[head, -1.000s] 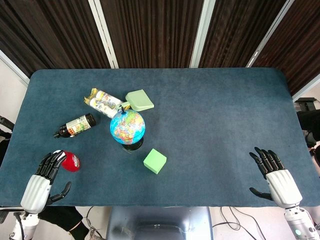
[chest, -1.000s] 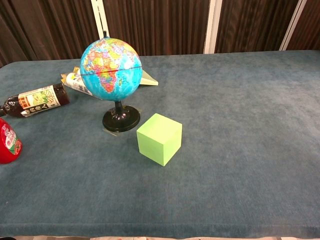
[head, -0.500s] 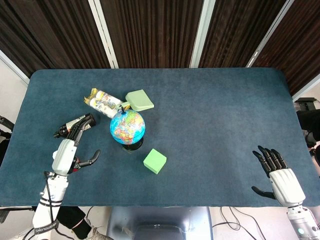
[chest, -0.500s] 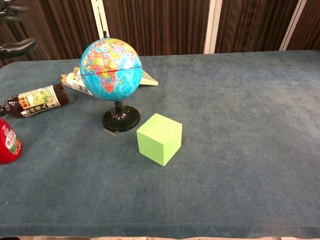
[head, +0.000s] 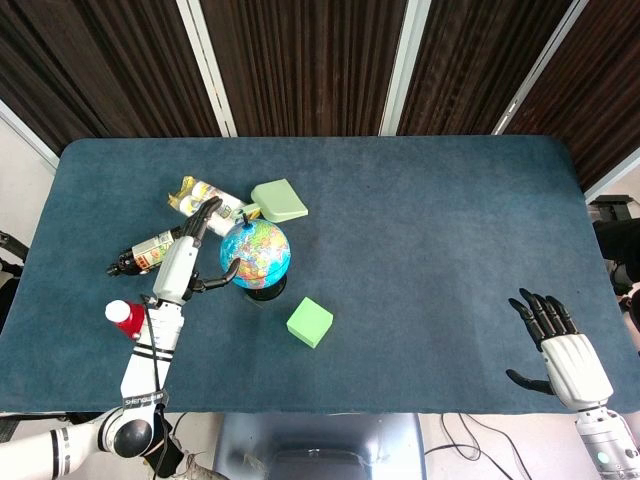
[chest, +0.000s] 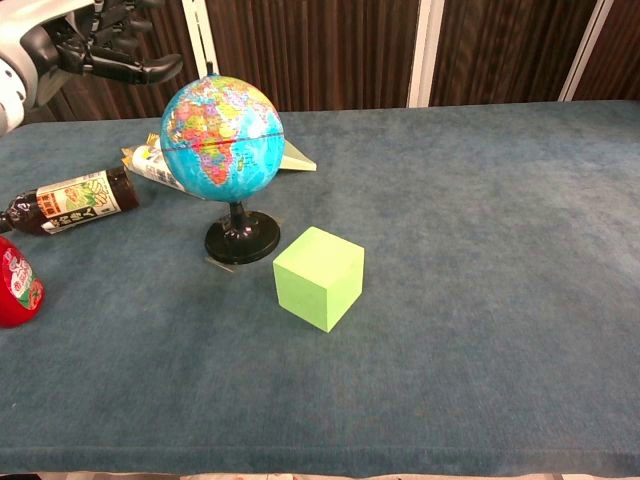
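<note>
Left hand raised above the blue cloth table, fingers spread and holding nothing, thumb just beside the small multicoloured globe on a black stand. Globe upright, between a dark brown labelled bottle lying flat and a light green cube. Right hand at the near right table edge, fingers apart, holding nothing.

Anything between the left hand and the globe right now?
Nothing: in the chest view only air separates the left hand from the globe. The head view agrees.
</note>
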